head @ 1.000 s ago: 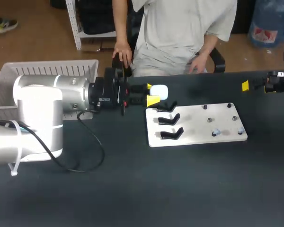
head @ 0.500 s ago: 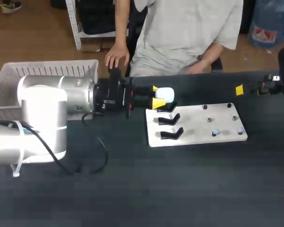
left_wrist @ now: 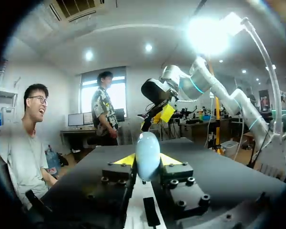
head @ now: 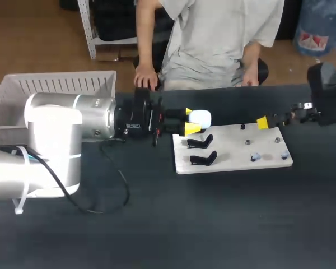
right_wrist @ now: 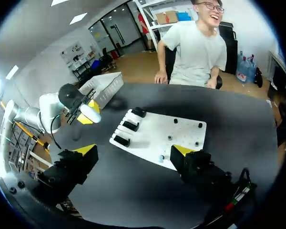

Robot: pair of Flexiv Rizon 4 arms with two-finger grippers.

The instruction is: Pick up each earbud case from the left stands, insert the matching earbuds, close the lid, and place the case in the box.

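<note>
Dark table; the white board sits ahead of the right gripper, whose jaws gape wide and empty. The left gripper pinches the earbud case between its tips. Best to hold the case level and steady while the right gripper fetches the earbuds.

No text, number or sign can be read in any view. A small pale marking sits on the black wrist section of the left arm, just behind the left gripper, but it is too small to make out. The earbud case shows only a plain pale shell.
</note>
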